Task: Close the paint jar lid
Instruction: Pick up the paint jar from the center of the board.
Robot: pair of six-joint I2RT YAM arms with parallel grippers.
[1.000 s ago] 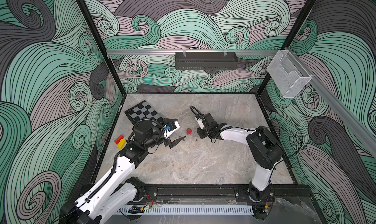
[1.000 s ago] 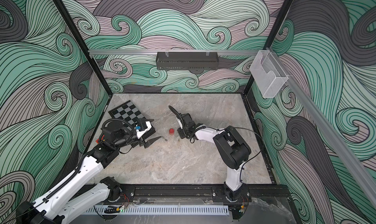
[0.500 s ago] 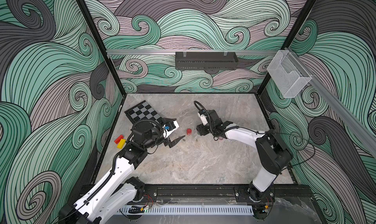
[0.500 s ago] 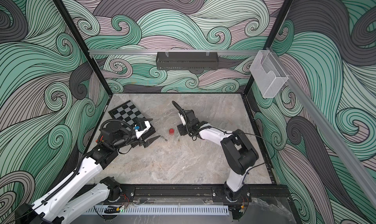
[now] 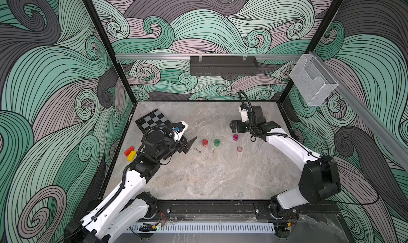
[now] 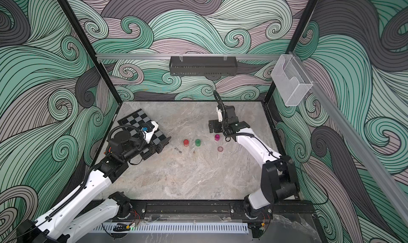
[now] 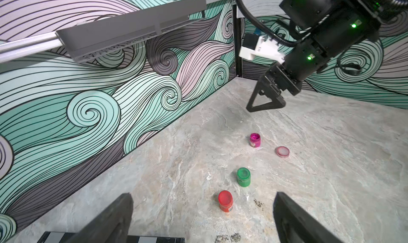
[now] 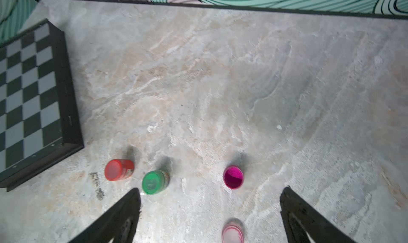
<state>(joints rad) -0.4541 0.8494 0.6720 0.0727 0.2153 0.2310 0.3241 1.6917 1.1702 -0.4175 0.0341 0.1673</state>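
- You have a flat tabletop [image 5: 209, 175] of grey, marble-veined stone nearest you; its front half is bare.
- Your left gripper [image 5: 190, 145] hangs low over the left side. In the left wrist view its two black wedge-shaped fingers [image 7: 123, 211] stand wide apart with nothing between them.
- At the left edge lie two small rectangular blocks, one red [image 5: 129, 150] and one yellow [image 5: 131, 155], touching each other.
- Just past the left fingertips stands a squat red jar [image 5: 205, 142] with its lid on, and beside it a green jar [image 5: 216, 142], also capped. Both look like smooth plastic cylinders.
- To their right the loose paint jar lid [image 5: 239, 149], a round translucent pink disc, lies flat on the stone.
- Just behind it the magenta paint jar [image 5: 235, 137] stands upright and uncapped; the right wrist view shows glossy pigment inside it [image 8: 233, 177]. Jar and lid are near each other but apart.
- Your right gripper [image 8: 211, 190] hovers above and behind that jar, its black tapered fingers spread wide and holding nothing.
- Farther back on the left sits a black-framed chessboard [image 5: 152, 120] with matte grey and black squares, partly under the left wrist.
- On the rear wall rail hangs a long perforated black metal tray [image 5: 223, 66].
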